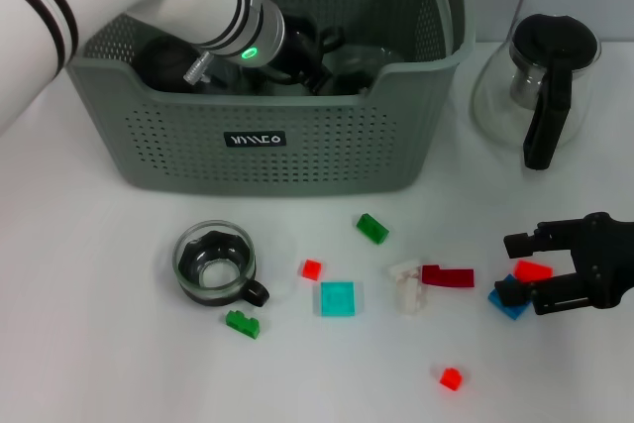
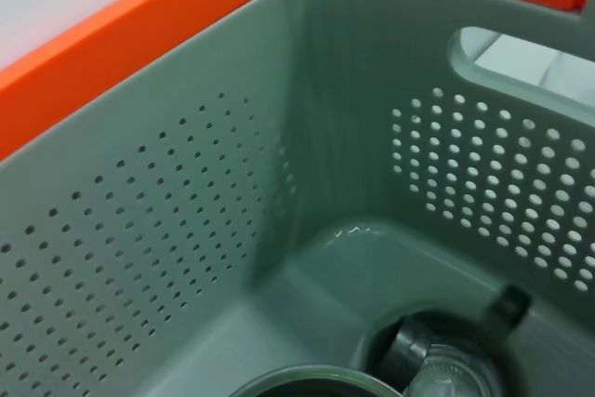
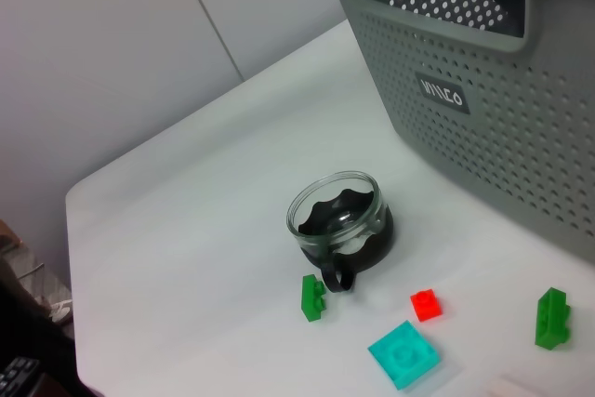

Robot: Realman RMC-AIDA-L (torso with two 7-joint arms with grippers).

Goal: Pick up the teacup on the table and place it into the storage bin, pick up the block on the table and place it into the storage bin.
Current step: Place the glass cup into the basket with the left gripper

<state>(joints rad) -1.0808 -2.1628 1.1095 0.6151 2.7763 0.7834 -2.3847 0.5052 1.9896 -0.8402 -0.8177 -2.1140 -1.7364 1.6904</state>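
The storage bin (image 1: 267,121) stands toward the far left part of the white counter (image 1: 99,344), its black label facing the robot. The left arm reaches down into the bin from the left, and its gripper (image 1: 307,52) is inside, among dark items on the bin floor; whether it is spread or closed cannot be told. The left wrist view shows the bin's perforated inner wall (image 2: 186,230) and, on the bin floor, a dark-based glass cup (image 2: 446,355).

A teacup (image 1: 213,264), clear glass with a black base and handle, sits upright on the counter just in front of the bin. A small green block (image 1: 242,323) lies just beside its handle on the near side. Farther right along the counter lie a small red block (image 1: 311,268), a cyan square block (image 1: 337,298), another green block (image 1: 372,228), a white block (image 1: 405,284) touching a dark red block (image 1: 448,276), and a lone red block (image 1: 451,377) nearer the front edge.

The right gripper (image 1: 525,269) is low over the counter by the right edge, its fingers spread, with a red block (image 1: 533,270) and a blue block (image 1: 507,302) on the counter below them. A glass teapot (image 1: 540,81) with a black lid and handle stands at the far right.
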